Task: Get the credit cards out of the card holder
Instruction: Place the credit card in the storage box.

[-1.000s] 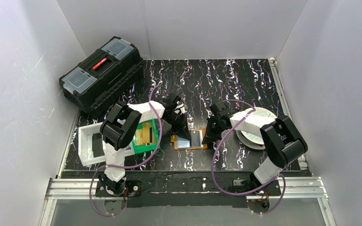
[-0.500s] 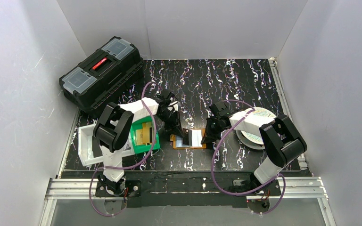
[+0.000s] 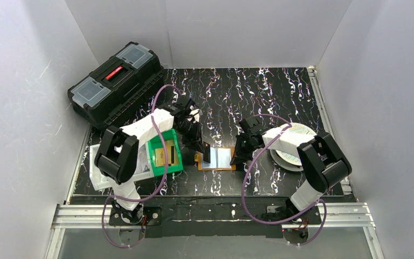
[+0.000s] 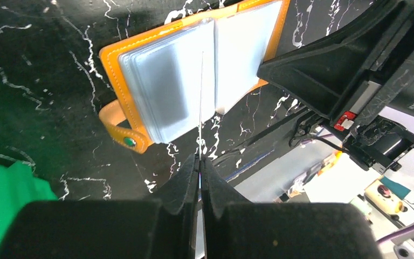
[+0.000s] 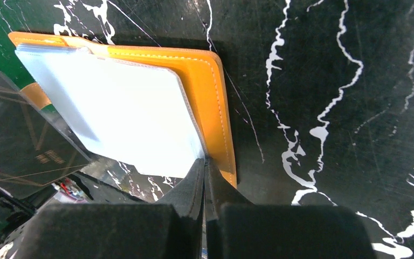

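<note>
**A:** From above, how far along are we?

**B:** Partway, I'd say. A gold card (image 3: 164, 154) lies in the green bin (image 3: 178, 162). The left gripper (image 3: 202, 147) has its jaws clamped on a black card (image 3: 207, 154) over the left half of the card holder (image 3: 223, 159). The holder lies open on the table (image 3: 259, 91) between the arms, with the right gripper (image 3: 237, 157) at its right edge.

**A:** Left wrist view?

**B:** The card shows edge-on, a thin line pinched between the fingers. It looks free of the pockets. Those are silvery, and I see nothing in them.

**A:** Right wrist?

**B:** Jaws together, tips on the holder's right edge, seemingly pinning it. The cover is orange, the clear sleeves lie flat, and no card shows inside. Probably only setting this card down remains.
</note>
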Motion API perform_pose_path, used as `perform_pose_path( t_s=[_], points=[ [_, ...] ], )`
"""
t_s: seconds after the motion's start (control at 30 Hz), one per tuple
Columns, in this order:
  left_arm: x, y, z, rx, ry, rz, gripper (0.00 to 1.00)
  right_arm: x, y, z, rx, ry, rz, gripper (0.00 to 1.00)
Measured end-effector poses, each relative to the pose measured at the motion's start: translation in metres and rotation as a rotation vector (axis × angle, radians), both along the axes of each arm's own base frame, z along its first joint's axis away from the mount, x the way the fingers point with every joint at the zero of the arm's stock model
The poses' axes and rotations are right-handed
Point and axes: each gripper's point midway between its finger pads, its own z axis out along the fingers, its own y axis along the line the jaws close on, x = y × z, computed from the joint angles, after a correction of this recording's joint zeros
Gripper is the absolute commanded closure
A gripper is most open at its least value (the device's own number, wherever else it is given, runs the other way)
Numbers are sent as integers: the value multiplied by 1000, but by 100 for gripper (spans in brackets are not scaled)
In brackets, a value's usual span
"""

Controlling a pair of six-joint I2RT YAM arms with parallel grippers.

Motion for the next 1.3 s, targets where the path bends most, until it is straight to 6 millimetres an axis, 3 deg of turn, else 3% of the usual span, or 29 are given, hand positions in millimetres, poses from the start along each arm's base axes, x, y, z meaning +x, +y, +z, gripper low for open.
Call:
perform_pose_path(
  t_s=[0.1, 0.2, 0.33, 0.47, 0.5, 0.67, 0.97, 1.13, 1.3],
  points=[
    [3, 6, 12, 21, -42, 4, 100, 1, -1, 4, -13, -11, 1, 95],
    [4, 16, 29, 49, -94, 15, 100, 7, 3, 25, 1, -42, 3, 85],
    [7, 34, 58, 97, -190, 48, 100, 27, 17, 76, 82, -158, 5, 53],
    [9, 67, 86, 186, -290, 112, 100, 40, 28, 126, 166, -274, 17, 19],
    [9, 76, 92, 212, -308, 132, 100, 41, 29, 134, 178, -292, 19, 4],
    [6, 142, 104, 422, -353, 261, 100, 39, 31, 152, 209, -333, 45, 2],
    [-7, 259, 105, 839, -300, 488, 100, 24, 26, 147, 196, -284, 93, 2],
    [-19, 308, 108, 1087, -277, 529, 100, 13, 21, 141, 186, -261, 128, 2],
    [-32, 343, 89, 1274, -167, 498, 100, 4, 15, 135, 167, -249, 154, 2]
  ],
)
